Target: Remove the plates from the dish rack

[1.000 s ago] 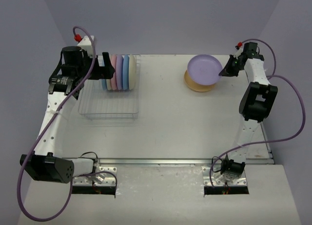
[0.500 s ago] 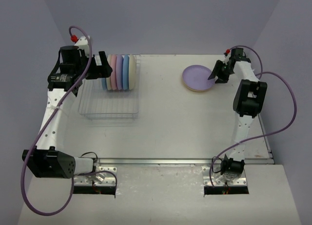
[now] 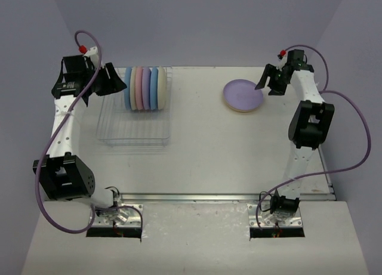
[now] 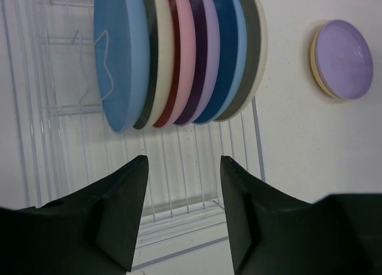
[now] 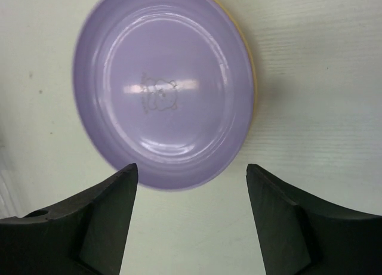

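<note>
Hovering right claw [image 5: 191,167] gaping, empty, over lavender plate [image 5: 164,87]; left claw [image 4: 183,161] parted, empty, facing racked plates [image 4: 179,60].

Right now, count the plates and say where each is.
8. Six stand on edge in the dish rack: blue, cream, pink, lavender, second blue, second cream. Two lie stacked on the table, lavender plate over yellow-orange. Another could hide between.

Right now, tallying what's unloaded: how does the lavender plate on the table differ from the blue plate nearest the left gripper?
The lavender plate lies flat, face up; the blue plate stands on edge. The lavender plate tops a yellow plate on the table; the blue plate sits in the rack. Both are round, seemingly equal in size.
</note>
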Available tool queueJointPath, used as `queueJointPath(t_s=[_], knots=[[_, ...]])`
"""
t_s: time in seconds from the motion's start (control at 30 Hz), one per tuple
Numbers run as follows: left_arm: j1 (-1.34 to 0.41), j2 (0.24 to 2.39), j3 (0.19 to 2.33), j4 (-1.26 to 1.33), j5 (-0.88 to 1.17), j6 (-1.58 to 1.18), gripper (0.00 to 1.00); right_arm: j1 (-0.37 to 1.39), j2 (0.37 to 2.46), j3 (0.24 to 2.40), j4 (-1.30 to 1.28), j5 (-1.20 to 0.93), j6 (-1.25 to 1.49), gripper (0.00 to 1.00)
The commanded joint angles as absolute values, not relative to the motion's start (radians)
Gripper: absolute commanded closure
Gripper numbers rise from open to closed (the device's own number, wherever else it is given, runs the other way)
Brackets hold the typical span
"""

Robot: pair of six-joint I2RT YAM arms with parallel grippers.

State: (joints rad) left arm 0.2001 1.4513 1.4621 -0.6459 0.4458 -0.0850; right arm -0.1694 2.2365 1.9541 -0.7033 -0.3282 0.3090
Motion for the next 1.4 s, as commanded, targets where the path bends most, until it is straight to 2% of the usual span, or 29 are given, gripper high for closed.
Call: queueJointPath(t_s=[0.0,0.17,0.27,0.37,0.5,0.77,1.37], knots=[[0.221,1.504,1.527,-0.565,0.622,-0.051,0.57,-0.173,2.013,1.864,-0.687,-0.395,0.273,0.26],[0.250,1.590,1.602,-0.565,0.715,-0.023,0.63,-0.173,1.872,1.727,-0.677,-0.507,0.269,0.27],[0.287,1.662,1.662,-0.575,0.776,-0.009,0.64,-0.173,1.816,1.665,-0.672,-0.566,0.268,0.23],[0.298,1.727,1.710,-0.596,0.808,0.009,0.64,-0.173,1.776,1.645,-0.678,-0.598,0.257,0.09],[0.298,1.807,1.786,-0.660,0.837,0.066,0.64,-0.172,1.770,1.638,-0.694,-0.619,0.256,0.01],[0.301,1.903,1.804,-0.642,0.897,0.051,0.64,-0.169,1.764,1.629,-0.712,-0.633,0.259,0.01],[0.311,1.943,1.818,-0.595,0.870,0.022,0.65,-0.153,1.760,1.619,-0.718,-0.641,0.263,0.01]])
